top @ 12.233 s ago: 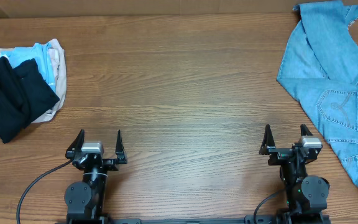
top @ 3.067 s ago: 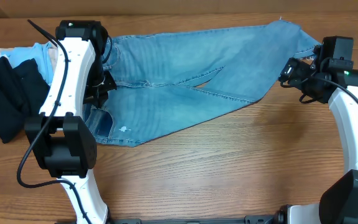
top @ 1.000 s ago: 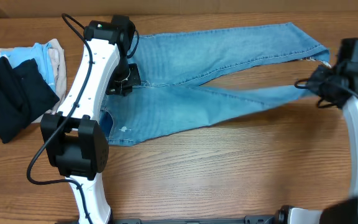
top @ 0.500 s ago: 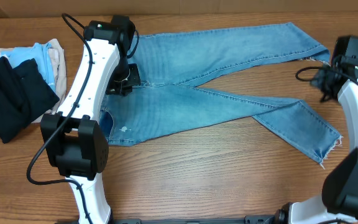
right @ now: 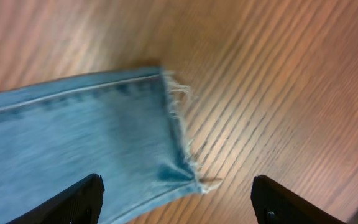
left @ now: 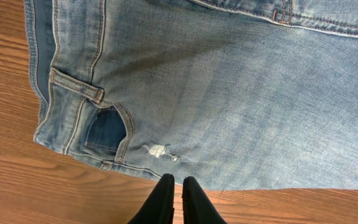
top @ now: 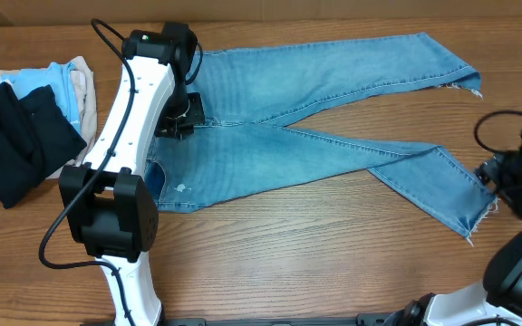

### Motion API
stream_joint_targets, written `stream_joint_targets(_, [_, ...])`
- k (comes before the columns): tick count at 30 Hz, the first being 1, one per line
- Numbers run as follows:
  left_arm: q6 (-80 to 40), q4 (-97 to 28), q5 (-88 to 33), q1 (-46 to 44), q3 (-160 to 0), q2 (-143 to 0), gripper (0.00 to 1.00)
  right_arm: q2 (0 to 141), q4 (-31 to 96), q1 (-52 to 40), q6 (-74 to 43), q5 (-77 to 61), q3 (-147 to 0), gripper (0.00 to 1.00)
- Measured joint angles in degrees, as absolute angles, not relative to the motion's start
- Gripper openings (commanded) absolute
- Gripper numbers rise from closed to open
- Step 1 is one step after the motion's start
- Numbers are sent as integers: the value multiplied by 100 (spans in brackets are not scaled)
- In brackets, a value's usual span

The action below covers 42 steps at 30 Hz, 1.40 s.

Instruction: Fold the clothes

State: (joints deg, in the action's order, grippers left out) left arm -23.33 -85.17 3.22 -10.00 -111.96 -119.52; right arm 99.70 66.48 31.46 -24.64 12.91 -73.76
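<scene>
The jeans (top: 333,77) are light blue, the table (top: 288,263) brown wood-grain.

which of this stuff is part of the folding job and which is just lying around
For the job:
- jeans, spread flat on the table
- left gripper
- right gripper

Just lying about:
- black garment
- light blue garment
- beige garment
All three are heaped together at the left end.
</scene>
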Motion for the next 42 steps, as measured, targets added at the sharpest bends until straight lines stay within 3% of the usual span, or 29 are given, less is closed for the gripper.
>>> stream_joint_targets(10, [-2333, -8503, 320, -1000, -11196, -11952, 13, 9970, 5511, 3236, -2482, 937, -5977, 77])
stream_joint_targets(12, [-2333, -8503, 320, -1000, -11196, -11952, 13, 9970, 5269, 3227, -2482, 919, -5734, 70])
stream_joint_targets(15, [-2333, -8506, 320, -1000, -11196, -11952, 13, 9898, 4847, 3225, -2460, 843, -5468, 47])
stream_joint_targets(17, [-2333, -8503, 320, -1000, -11196, -11952, 13, 9845, 4576, 3221, -2486, 738, -5358, 11])
stream_joint_targets(18, [-2333, -8503, 320, -1000, -11196, -11952, 13, 9826, 4447, 3216, -2497, 648, -5317, 4])
stream_joint_targets(23, [-2333, -8503, 320, -1000, -11196, -11952, 14, 9795, 4405, 3218, -2526, 556, -5299, 4])
stream_joint_targets(27, [-2333, -8506, 322, -1000, -11196, -11952, 14, 9789, 5120, 3356, -2545, 770, -5583, 4])
stream_joint_targets(33, [-2333, -8506, 320, -1000, -11196, -11952, 16, 9585, 5701, 3747, -2388, 1424, -7140, 4])
stream_joint_targets(42, [-2246, -8556, 320, -1000, -11196, -11952, 35, 9395, 5658, 3789, -2080, 1721, -7708, 4])
